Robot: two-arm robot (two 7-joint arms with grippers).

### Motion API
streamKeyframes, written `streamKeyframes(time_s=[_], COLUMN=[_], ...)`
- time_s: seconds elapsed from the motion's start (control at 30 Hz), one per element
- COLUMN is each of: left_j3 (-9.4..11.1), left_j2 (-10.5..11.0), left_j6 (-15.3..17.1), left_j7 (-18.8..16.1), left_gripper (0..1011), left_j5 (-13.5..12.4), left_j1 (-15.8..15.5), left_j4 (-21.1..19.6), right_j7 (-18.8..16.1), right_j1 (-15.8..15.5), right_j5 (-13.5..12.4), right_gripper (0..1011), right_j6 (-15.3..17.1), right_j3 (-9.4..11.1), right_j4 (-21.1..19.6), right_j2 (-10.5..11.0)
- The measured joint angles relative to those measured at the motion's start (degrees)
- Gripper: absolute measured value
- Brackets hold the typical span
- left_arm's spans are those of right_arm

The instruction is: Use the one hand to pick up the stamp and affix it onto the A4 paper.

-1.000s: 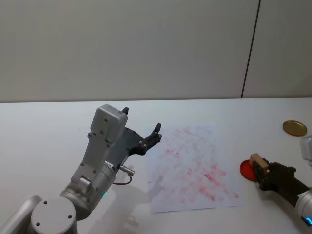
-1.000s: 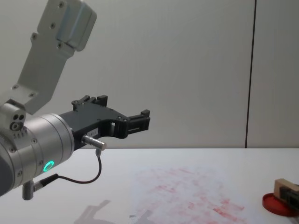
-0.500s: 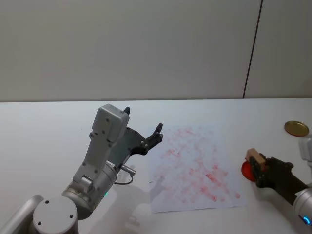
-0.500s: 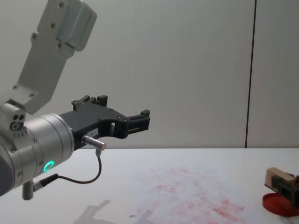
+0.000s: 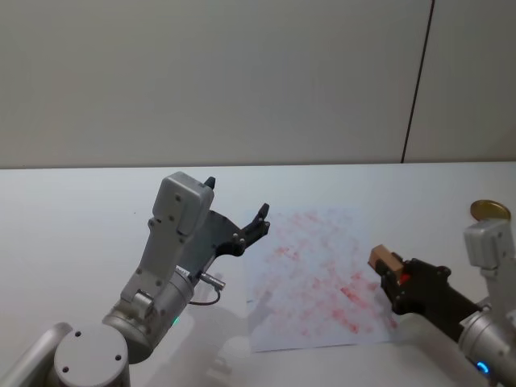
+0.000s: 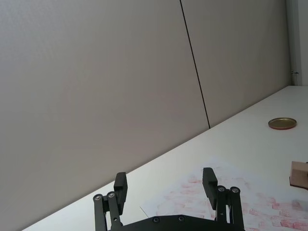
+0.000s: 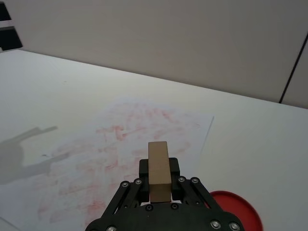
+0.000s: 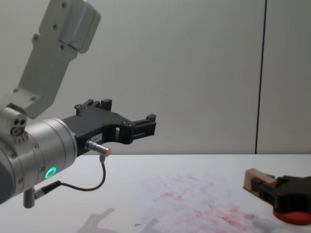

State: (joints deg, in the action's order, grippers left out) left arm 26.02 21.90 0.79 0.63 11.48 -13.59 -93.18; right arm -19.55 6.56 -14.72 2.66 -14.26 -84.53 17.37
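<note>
The stamp (image 5: pixel 385 260), a small tan wooden block, is clamped between the fingers of my right gripper (image 5: pixel 395 276), which is shut on it. It hangs a little above the right edge of the A4 paper (image 5: pixel 314 274), a white sheet covered in red smudgy marks. The right wrist view has the stamp (image 7: pixel 158 168) pointing out over the paper (image 7: pixel 120 144). From the chest, the stamp (image 8: pixel 253 178) sits just above table level in the right gripper (image 8: pixel 269 187). My left gripper (image 5: pixel 235 197) is raised and open, left of the paper, with nothing in it.
A round red ink pad (image 7: pixel 236 211) lies on the table right of the paper, under the right gripper. A gold lid (image 5: pixel 488 210) sits at the far right. The table is white with a plain wall behind.
My right gripper has carried the stamp leftward, off the red ink pad and over the paper's right edge. The left arm has not moved.
</note>
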Motion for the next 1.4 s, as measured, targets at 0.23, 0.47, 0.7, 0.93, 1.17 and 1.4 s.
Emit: streamKeyframes(time_s=[0.23, 0.47, 0.7, 0.93, 1.17, 1.4], left_j3=[0.00, 0.00, 0.00, 0.00, 0.00, 0.00], left_j2=[0.00, 0.00, 0.00, 0.00, 0.00, 0.00], left_j6=[0.00, 0.00, 0.00, 0.00, 0.00, 0.00], left_j7=[0.00, 0.00, 0.00, 0.00, 0.00, 0.00], left_gripper=[993, 993, 993, 993, 993, 993], left_j5=[0.00, 0.00, 0.00, 0.00, 0.00, 0.00], left_j1=[0.00, 0.00, 0.00, 0.00, 0.00, 0.00], left_j4=[0.00, 0.00, 0.00, 0.00, 0.00, 0.00], right_j7=[-1.04, -1.64, -2.06, -2.32, -2.52, -2.91], right_j1=[-0.68, -1.46, -2.06, -2.51, -2.77, -2.86], right_j5=[0.34, 0.64, 0.97, 1.37, 1.95, 2.71], right_gripper=[221, 221, 221, 221, 221, 221], right_j6=[0.83, 1.10, 1.12, 0.99, 0.89, 1.00], right_j3=[-1.11, -1.93, -2.46, -2.83, -3.06, -3.23], right_j4=[-0.91, -1.48, -1.65, -1.50, -1.00, -0.50], right_j2=[-0.54, -0.81, -0.86, -0.80, -0.69, -0.53])
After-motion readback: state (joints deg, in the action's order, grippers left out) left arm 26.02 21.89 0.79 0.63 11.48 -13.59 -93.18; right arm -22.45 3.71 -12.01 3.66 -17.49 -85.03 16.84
